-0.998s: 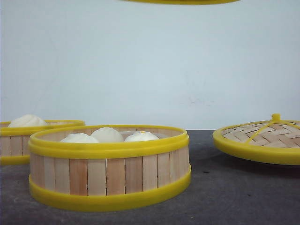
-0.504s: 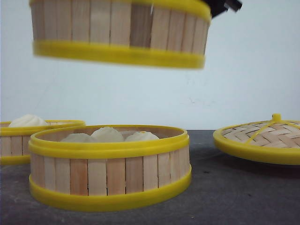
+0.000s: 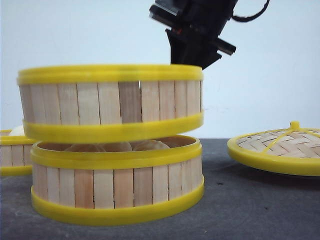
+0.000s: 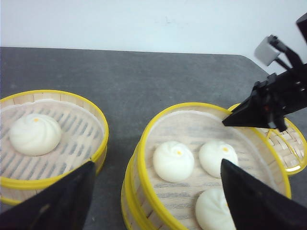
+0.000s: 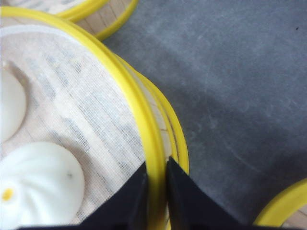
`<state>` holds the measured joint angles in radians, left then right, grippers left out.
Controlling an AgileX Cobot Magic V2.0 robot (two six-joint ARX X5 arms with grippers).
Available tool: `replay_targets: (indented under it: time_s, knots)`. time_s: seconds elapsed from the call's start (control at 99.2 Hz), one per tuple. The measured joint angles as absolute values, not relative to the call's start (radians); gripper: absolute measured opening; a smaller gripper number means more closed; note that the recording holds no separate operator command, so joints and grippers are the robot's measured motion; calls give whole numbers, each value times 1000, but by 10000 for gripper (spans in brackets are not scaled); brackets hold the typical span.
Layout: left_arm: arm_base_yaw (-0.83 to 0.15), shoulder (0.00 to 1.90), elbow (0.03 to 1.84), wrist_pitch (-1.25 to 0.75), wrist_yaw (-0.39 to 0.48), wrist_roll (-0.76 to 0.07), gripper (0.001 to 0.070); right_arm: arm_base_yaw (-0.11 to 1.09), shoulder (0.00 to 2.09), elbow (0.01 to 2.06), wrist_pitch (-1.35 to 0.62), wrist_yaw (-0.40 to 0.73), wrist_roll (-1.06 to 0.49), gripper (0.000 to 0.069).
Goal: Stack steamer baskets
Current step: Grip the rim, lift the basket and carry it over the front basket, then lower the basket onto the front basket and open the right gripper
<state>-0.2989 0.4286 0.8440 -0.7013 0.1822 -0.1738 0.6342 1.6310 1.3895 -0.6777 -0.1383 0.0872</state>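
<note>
You have the right gripper (image 5: 156, 191) clamped on the top basket's (image 3: 111, 102) thin rim, so keep it level: it looks light, stiff, bun-laden.

Background. A plain, pale blue-white wall (image 3: 280, 75) fills the space behind the worktop (image 3: 250, 210) and meets it in a straight horizontal line. The wall is unmarked apart from a few faint scuffs. The worktop is dark grey, matt and finely speckled. Lighting is soft and even, with only diffuse shadows falling on the worktop surface.
</note>
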Motion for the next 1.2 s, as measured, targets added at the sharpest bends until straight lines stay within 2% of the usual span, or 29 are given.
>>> replay_targets:
  time_s: [1.099,1.149,1.2]
  knots:
    - [-299,429,844,-703,183,-173,507,621,1712,1385,-669,-75,94,28]
    - [-299,429,844,-703,183,-173,507,621,1712,1385,-669,-76,94,40]
    - [-299,429,844,-703,183,-173,507,621,1712,1385,-667,-77,94,92]
